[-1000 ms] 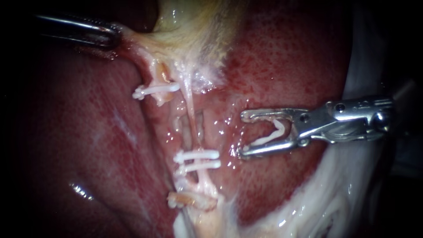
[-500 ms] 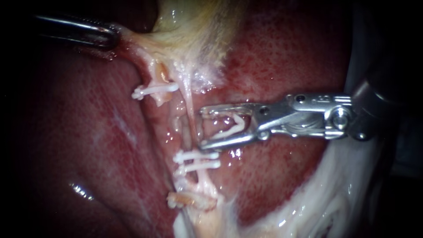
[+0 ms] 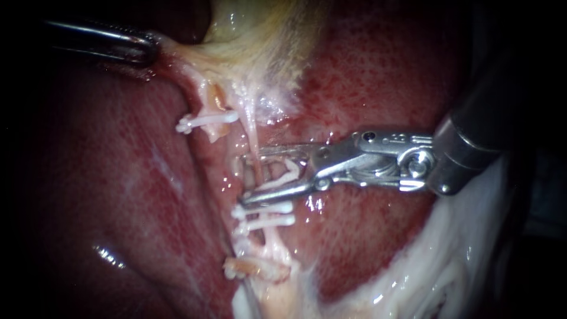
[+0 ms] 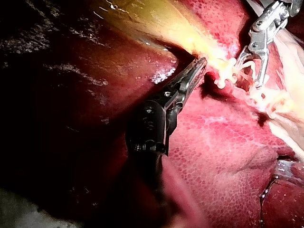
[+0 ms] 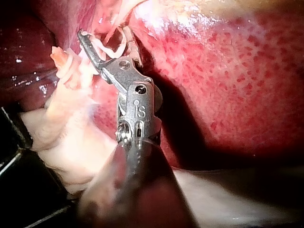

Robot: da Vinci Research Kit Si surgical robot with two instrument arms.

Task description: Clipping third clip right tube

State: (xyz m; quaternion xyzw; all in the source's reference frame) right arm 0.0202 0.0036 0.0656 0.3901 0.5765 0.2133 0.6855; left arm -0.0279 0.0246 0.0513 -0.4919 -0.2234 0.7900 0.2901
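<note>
Wet red liver [image 3: 384,77] behind. Right instrument [image 3: 245,179] jaws wide, holding open white clip [image 3: 287,171] astride thin pale right tube [image 3: 253,127]: soft, slippery; grip mid-span. Left instrument [image 3: 149,50] jaws pinch yellowish gallbladder [image 3: 266,35].

Round screws are seen on the shiny silver right instrument [image 3: 245,179]; a black neck on the left instrument [image 4: 203,61].

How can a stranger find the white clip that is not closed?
Start at the yellowish gallbladder and follow the thin pale tube down to the silver right instrument. The white plastic clip sits inside its tip, bent open, unlike the two flat closed clips below.
</note>
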